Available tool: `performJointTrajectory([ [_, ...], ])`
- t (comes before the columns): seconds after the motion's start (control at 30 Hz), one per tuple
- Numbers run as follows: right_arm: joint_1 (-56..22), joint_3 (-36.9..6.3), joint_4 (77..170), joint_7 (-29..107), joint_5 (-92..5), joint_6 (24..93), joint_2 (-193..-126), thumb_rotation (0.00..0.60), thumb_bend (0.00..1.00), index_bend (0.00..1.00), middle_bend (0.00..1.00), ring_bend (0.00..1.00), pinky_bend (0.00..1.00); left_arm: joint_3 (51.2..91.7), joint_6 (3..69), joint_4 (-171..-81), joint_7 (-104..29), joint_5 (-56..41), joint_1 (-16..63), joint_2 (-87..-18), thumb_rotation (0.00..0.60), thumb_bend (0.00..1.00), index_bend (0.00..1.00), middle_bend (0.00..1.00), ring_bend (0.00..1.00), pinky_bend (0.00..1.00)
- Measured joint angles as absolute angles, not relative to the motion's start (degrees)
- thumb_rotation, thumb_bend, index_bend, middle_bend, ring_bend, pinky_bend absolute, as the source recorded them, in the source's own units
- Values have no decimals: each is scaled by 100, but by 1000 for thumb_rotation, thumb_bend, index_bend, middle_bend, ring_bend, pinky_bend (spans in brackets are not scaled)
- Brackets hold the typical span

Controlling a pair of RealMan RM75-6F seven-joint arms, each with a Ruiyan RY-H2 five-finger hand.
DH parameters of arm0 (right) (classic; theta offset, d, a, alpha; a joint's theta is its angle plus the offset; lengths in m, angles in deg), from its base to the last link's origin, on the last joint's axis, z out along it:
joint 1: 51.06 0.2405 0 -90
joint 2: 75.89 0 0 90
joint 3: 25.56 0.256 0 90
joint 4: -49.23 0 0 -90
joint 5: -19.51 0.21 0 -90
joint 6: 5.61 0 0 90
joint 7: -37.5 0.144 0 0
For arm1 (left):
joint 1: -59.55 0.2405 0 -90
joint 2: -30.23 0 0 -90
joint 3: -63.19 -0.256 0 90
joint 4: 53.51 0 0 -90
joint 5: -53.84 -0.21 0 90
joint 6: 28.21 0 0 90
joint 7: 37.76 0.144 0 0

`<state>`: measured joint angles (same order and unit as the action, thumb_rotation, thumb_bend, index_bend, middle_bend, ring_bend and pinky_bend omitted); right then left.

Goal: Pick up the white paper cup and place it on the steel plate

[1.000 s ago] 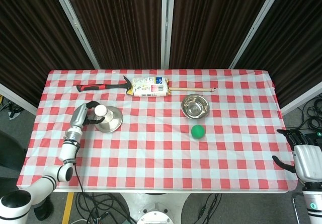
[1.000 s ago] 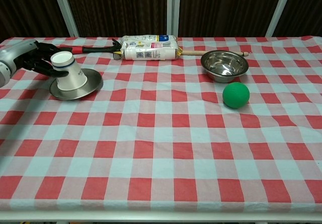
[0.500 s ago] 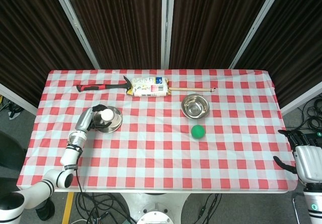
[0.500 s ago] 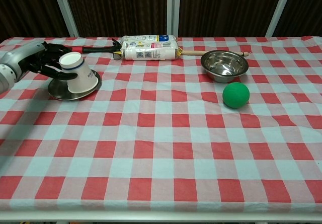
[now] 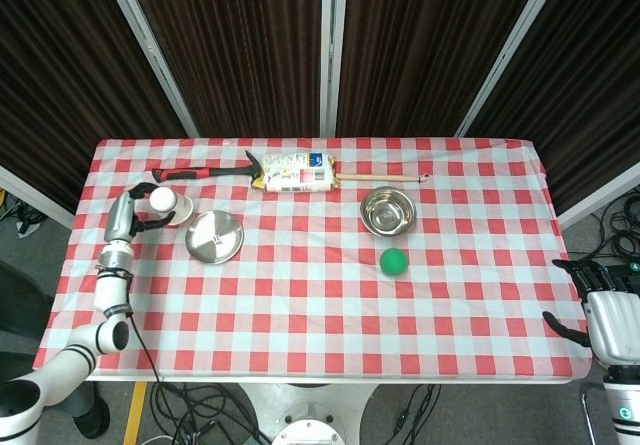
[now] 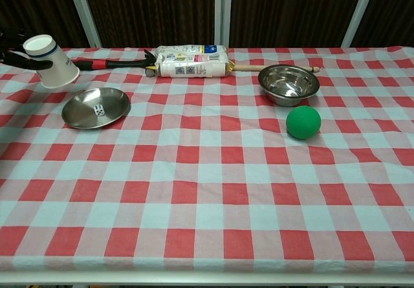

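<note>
Cup: the white paper cup (image 6: 50,61) is held up in the air, tilted, bottom end toward the upper left, over the far left part of the counter (image 5: 320,305); it is not on the plate.
Left hand: the left hand (image 5: 135,214) is wrapped around the cup from the left side, fingers closed on it; in the chest view only dark fingertips show at the frame edge.
Plate: the steel plate (image 6: 96,107) lies bare on the checked cloth, just right of and nearer than the cup; a small pale label shows in its middle.
Right hand: the right hand (image 5: 608,317) hangs off the near right corner of the counter, well apart from everything; it holds nothing, but I cannot tell how its fingers lie.
Done: the cup is picked up and gripped.
Left: carrying it right and down over the plate, setting it upright or mouth-down on the steel, then letting go.
Nearby: red-handled hammer (image 5: 205,172) and a white packet (image 5: 295,172) at the far edge, steel bowl (image 5: 387,209) and green ball (image 5: 393,260) to the right, none in the path.
</note>
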<state>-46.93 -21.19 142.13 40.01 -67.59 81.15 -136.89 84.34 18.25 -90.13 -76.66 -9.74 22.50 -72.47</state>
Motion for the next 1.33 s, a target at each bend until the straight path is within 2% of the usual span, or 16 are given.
performJointTrajectory([
  [0.1, -4710, -2122, 14226, 3990, -6758, 8137, -13680, 600, 71, 236, 277, 178, 307, 8540, 1498, -8513, -7580, -779, 2112, -7480, 600, 258, 419, 398, 205, 203],
  [0.17, -4715, -2123, 14229, 3994, -6747, 8133, -13679, 600, 71, 237, 277, 178, 307, 8548, 1340, -8293, -7518, -751, 2041, -7606, 600, 247, 368, 334, 157, 178],
  [0.3, -4715, -2124, 14234, 3993, -6742, 8123, -13669, 600, 71, 238, 277, 178, 307, 8523, 1125, -8141, -7532, -793, 1961, -7739, 600, 211, 197, 151, 73, 136],
  [0.43, -4730, -2105, 14222, 4021, -6724, 8156, -13660, 600, 77, 238, 277, 178, 307, 8475, 1541, -8169, -7595, -941, 2035, -7754, 600, 175, 107, 94, 49, 117],
  [0.6, -4721, -2095, 14151, 4122, -6719, 8139, -13653, 600, 79, 238, 273, 178, 307, 8344, 2580, -8513, -7570, -1242, 2345, -7532, 600, 171, 99, 91, 46, 110],
  [0.7, -4720, -2109, 14072, 4271, -6688, 8071, -13632, 600, 79, 238, 246, 145, 295, 8187, 3150, -8965, -7320, -1439, 2661, -7163, 600, 171, 117, 100, 46, 108],
  [0.87, -4729, -2195, 13906, 4638, -6614, 7851, -13550, 600, 85, 157, 166, 30, 182, 7807, 3785, -9876, -6511, -1758, 3279, -6358, 600, 172, 158, 171, 47, 97],
  [1.0, -4784, -2284, 13753, 4801, -6703, 7879, -13580, 600, 86, 129, 154, 24, 169, 7433, 4491, -10951, -5755, -2026, 3892, -5658, 600, 171, 171, 176, 47, 82],
  [1.33, -5005, -2472, 13232, 5481, -7213, 8452, -13816, 600, 87, 118, 154, 24, 155, 6550, 5565, -13533, -4350, -2315, 5229, -4380, 600, 172, 171, 176, 47, 80],
])
